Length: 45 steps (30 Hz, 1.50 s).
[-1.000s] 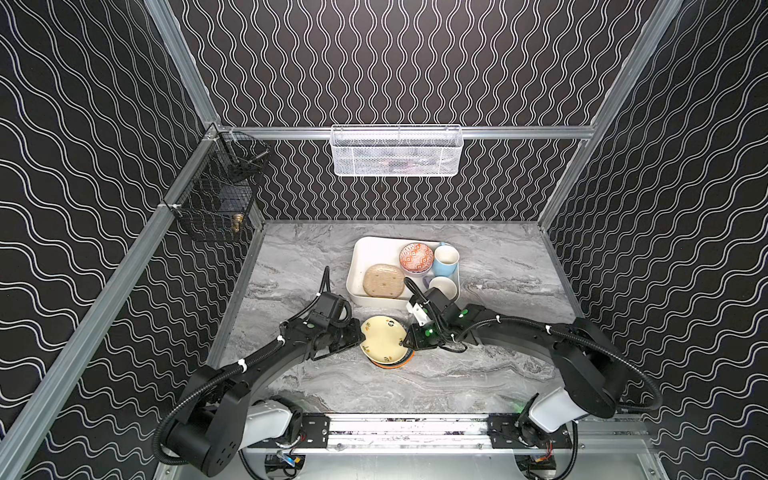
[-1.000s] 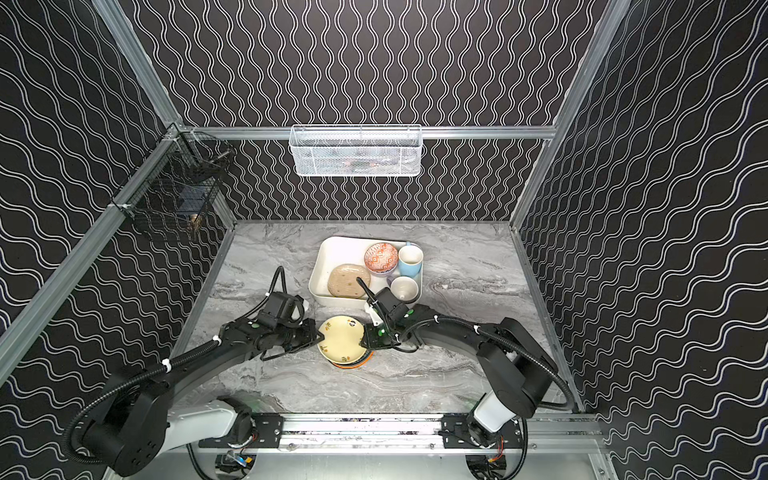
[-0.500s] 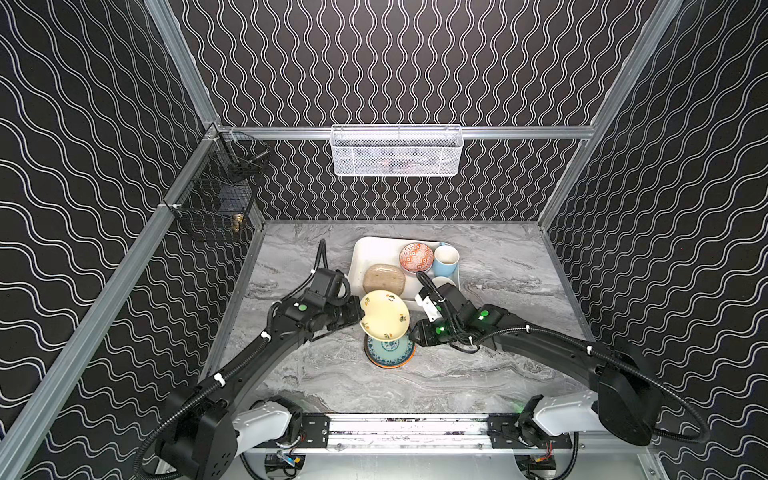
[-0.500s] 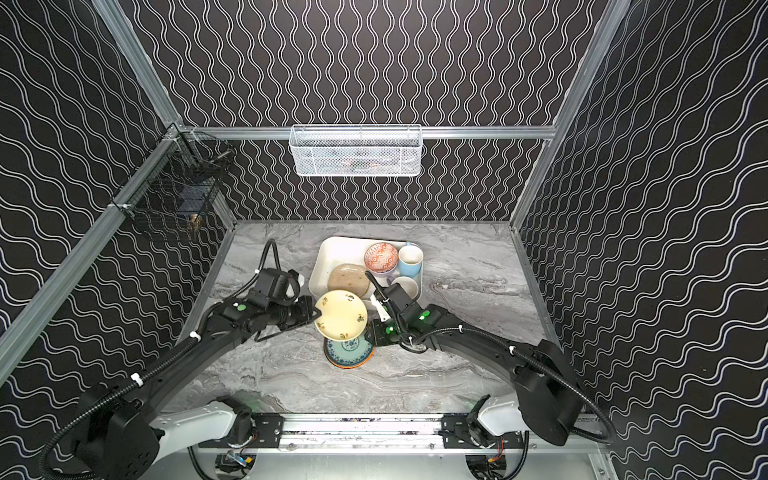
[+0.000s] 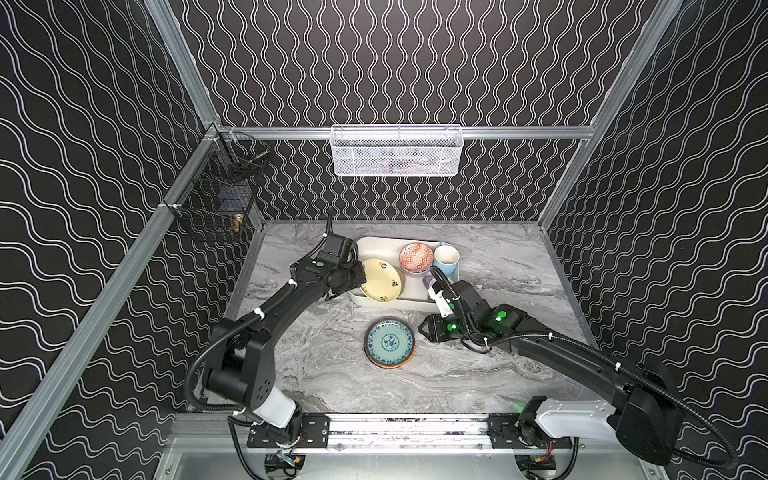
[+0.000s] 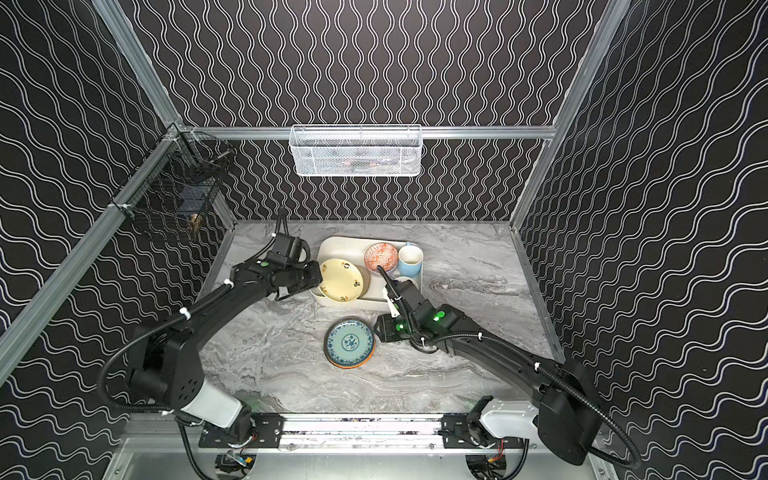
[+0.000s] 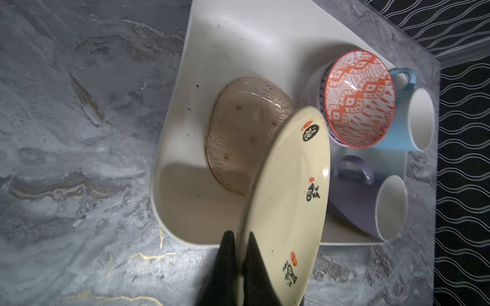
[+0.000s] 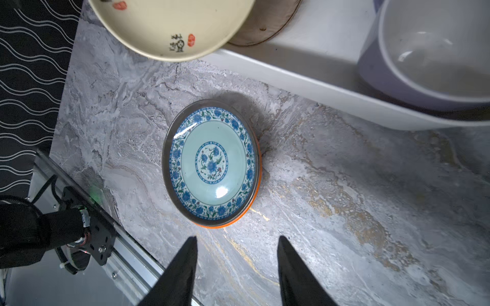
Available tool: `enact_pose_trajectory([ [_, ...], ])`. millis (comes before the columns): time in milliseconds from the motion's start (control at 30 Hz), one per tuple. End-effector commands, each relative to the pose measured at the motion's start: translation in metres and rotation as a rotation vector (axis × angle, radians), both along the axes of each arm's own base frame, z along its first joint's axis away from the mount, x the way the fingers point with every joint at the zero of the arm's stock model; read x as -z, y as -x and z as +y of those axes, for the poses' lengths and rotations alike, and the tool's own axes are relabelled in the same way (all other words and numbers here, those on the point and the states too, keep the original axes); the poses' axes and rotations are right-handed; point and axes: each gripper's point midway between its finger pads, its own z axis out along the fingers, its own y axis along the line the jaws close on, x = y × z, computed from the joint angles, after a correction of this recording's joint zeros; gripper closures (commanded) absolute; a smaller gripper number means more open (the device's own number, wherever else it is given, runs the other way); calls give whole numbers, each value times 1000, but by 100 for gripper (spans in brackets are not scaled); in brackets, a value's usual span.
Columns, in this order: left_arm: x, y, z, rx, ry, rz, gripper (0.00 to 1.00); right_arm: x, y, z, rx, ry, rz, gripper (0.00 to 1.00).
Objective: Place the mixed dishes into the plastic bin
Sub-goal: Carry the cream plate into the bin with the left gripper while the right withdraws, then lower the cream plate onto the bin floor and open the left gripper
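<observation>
Firm pinch there: your left claw (image 7: 240, 238) was clamped on the rim of the cream plate (image 7: 289, 198), one finger on each face, and the plate hung tilted over the near left part of the bin (image 5: 376, 245). Under it, on the bin floor, lay a brown dish (image 7: 238, 137); whether plate and dish touched, I couldn't tell. The bin stood by the far edge of the desk (image 5: 324, 374), about halfway across. Down its right side it was crowded. The patterned bowl (image 7: 358, 98) sat nested in a lavender bowl (image 7: 314, 87). The blue mug (image 7: 421, 119) was just beside them in the far right corner. The lavender mug (image 7: 371, 204) filled the near right corner, partly hidden under your right arm in both top views. Out on the open desk, between the bin and the near edge, the teal plate (image 8: 210, 163) rested on the orange plate (image 8: 230, 224), with only a sliver of orange rim showing. Your right claw (image 8: 238, 239) hovered well above the desk near that stack, on its right, jaws about half open with nothing between them. Its tips pointed at the teal plate but stood clear of its rim. So you had one plate in the air over the bin and two plates on the desk outside it.
</observation>
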Motion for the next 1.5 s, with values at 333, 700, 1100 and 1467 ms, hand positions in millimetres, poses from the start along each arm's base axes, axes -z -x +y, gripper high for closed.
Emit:
enact_pose_trajectory([
  [333, 40, -44, -5, -51, 28, 58, 94, 6, -20, -21, 16, -40, 23, 48],
  [700, 60, -58, -17, -40, 62, 112, 84, 13, -35, -33, 23, -45, 36, 47],
  [1100, 67, -50, -12, -31, 27, 163, 40, 23, -41, -38, 22, -55, 65, 42],
  [1467, 79, -43, -7, -30, -8, 190, 62, 21, -42, -39, 22, -66, 60, 41],
])
